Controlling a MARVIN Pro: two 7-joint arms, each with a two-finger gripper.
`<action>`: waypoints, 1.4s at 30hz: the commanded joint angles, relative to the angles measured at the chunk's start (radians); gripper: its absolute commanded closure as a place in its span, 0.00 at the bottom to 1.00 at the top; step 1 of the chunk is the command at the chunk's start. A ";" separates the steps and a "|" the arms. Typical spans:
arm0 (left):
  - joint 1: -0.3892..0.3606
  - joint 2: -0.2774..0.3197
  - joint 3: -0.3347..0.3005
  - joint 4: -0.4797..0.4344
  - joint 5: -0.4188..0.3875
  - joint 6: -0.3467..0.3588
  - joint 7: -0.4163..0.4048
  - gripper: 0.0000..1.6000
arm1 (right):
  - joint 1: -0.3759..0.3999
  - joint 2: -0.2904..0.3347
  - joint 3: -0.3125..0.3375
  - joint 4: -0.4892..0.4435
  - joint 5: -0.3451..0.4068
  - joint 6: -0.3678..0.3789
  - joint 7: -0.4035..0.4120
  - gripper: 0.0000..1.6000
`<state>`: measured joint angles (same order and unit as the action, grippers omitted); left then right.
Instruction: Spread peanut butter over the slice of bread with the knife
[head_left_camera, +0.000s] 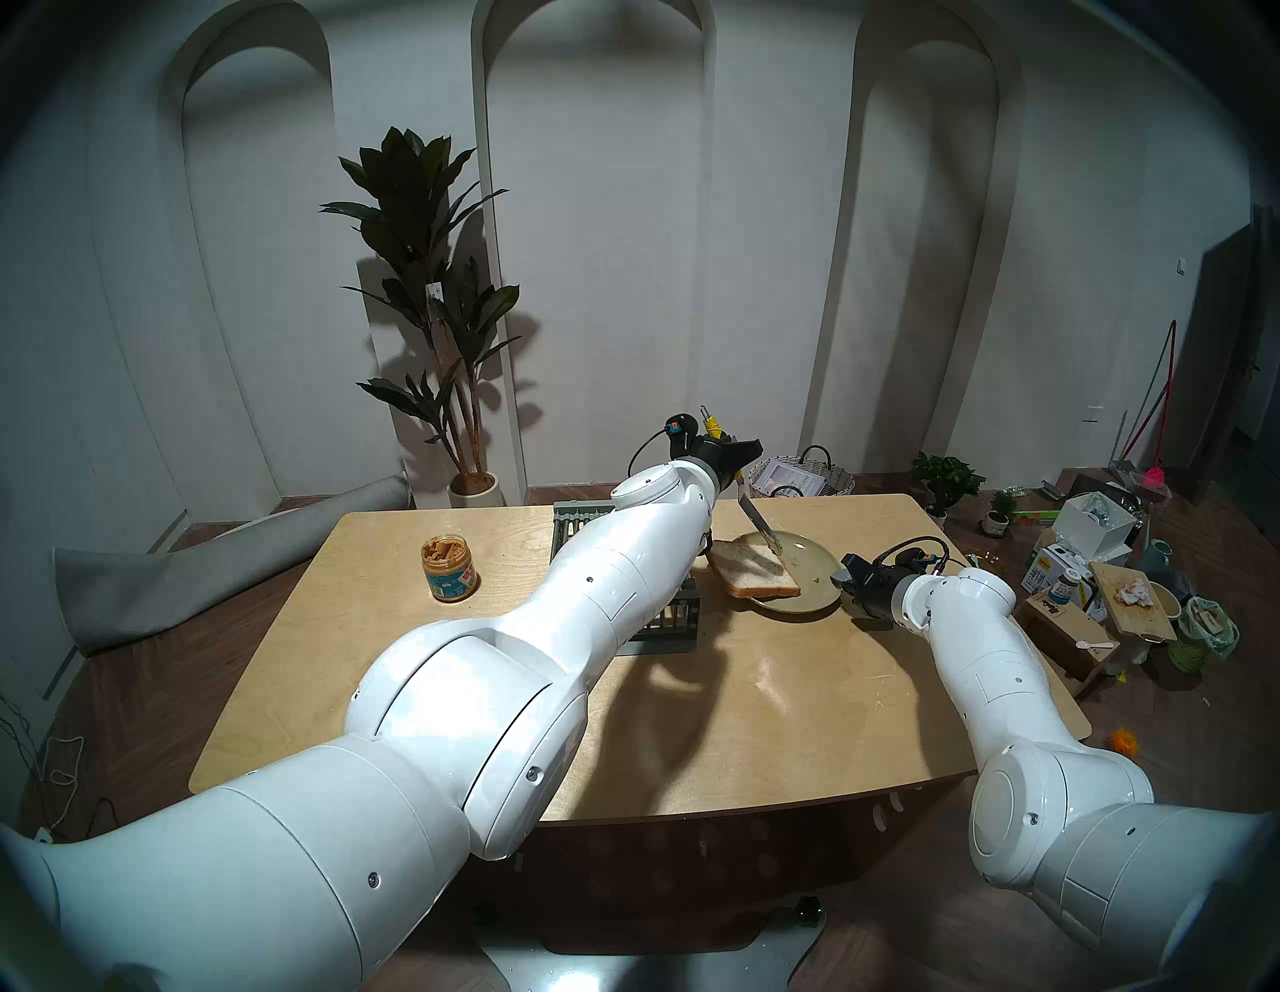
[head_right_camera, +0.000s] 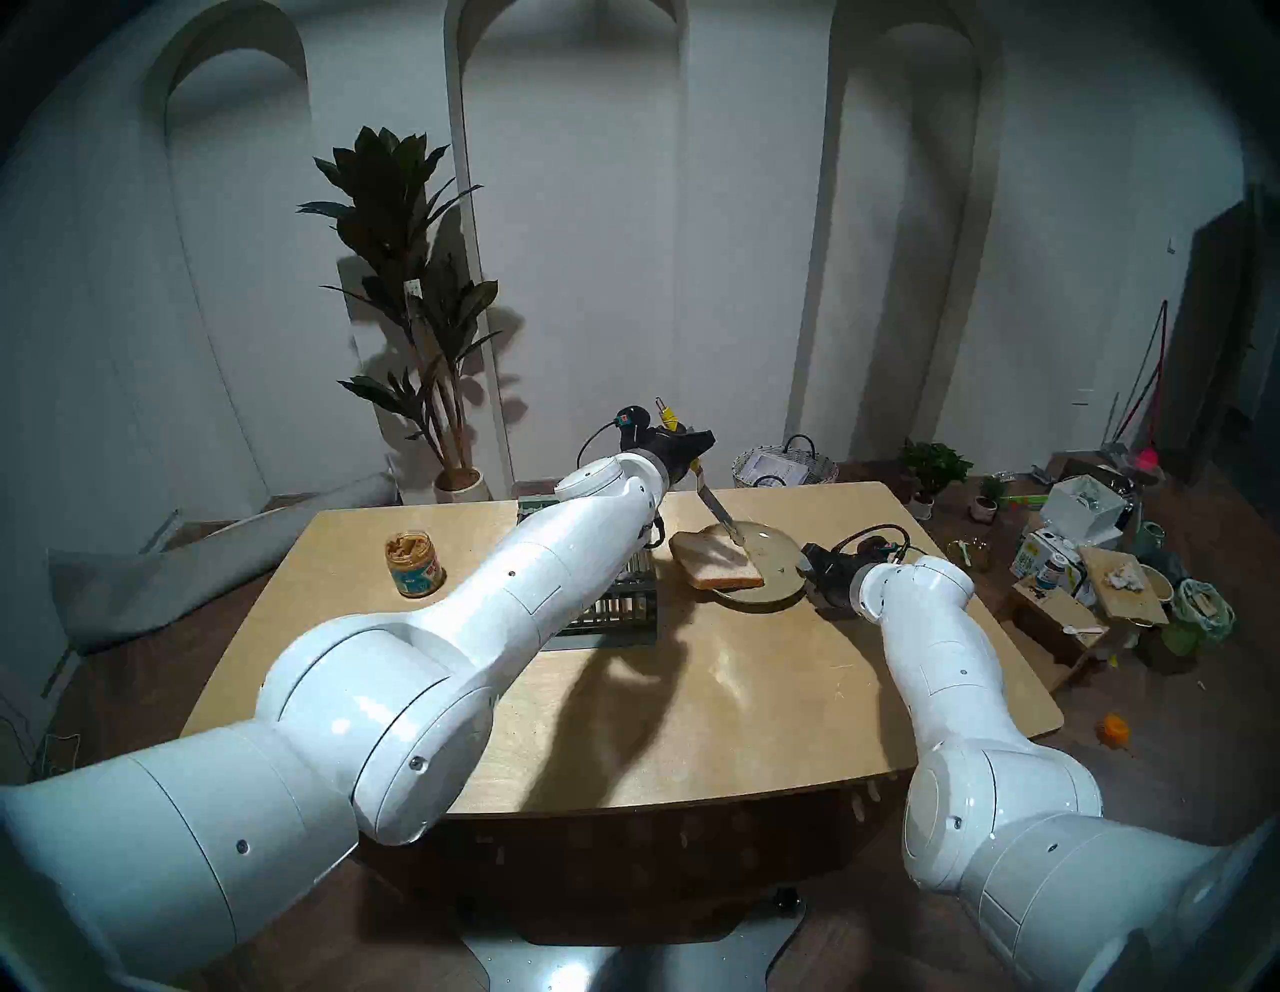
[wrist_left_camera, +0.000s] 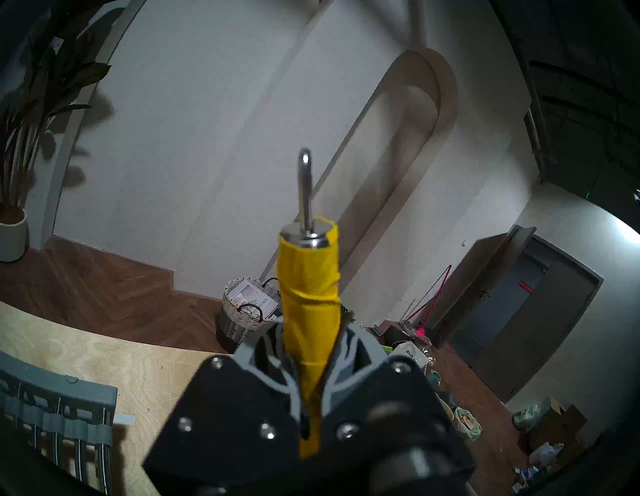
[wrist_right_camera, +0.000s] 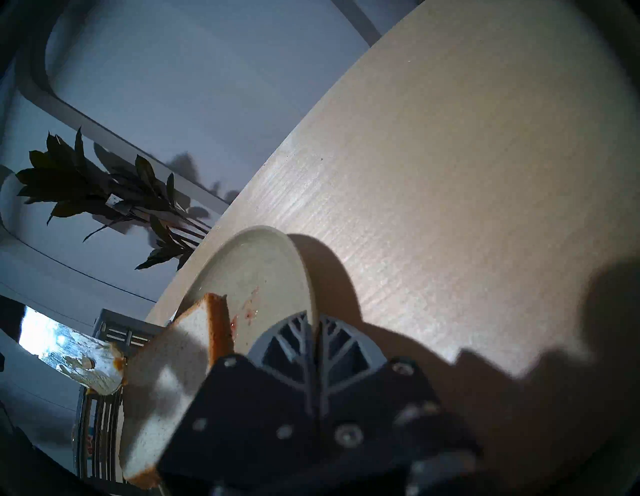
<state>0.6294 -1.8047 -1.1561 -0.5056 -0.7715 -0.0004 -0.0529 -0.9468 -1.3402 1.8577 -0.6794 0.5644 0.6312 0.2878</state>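
Note:
The slice of bread (head_left_camera: 755, 571) lies on the left half of the olive-green plate (head_left_camera: 814, 564), overhanging its rim. My left gripper (head_left_camera: 727, 454) is shut on the yellow handle of the knife (head_left_camera: 758, 523). The blade slants down and its tip hovers above the bread. The left wrist view shows the handle (wrist_left_camera: 308, 294) clamped between the fingers. The blade (wrist_right_camera: 79, 356) is smeared with tan paste. My right gripper (head_left_camera: 848, 582) is shut on the plate's right rim (wrist_right_camera: 308, 277), beside the bread (wrist_right_camera: 166, 381). The peanut butter jar (head_left_camera: 449, 568) stands open at the table's left.
A grey slatted rack (head_left_camera: 668, 620) lies under my left forearm, just left of the plate. A wicker basket (head_left_camera: 803, 474) stands behind the table's far edge. A potted plant (head_left_camera: 443, 312) is at the back left, and clutter (head_left_camera: 1108, 589) covers the floor at the right.

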 joint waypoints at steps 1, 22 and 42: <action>-0.025 -0.014 -0.035 -0.024 -0.022 -0.032 0.042 1.00 | -0.054 -0.013 0.015 -0.094 0.008 0.043 -0.034 1.00; 0.182 -0.005 -0.005 -0.292 -0.026 0.050 0.212 1.00 | -0.172 -0.080 0.096 -0.386 0.025 0.125 -0.192 1.00; 0.150 -0.044 -0.043 -0.255 -0.089 0.085 0.184 1.00 | -0.220 -0.095 0.128 -0.472 0.028 0.118 -0.241 1.00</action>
<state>0.8463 -1.8155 -1.1860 -0.8013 -0.8411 0.1003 0.1724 -1.1753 -1.4412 1.9825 -1.1171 0.5898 0.7580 0.0376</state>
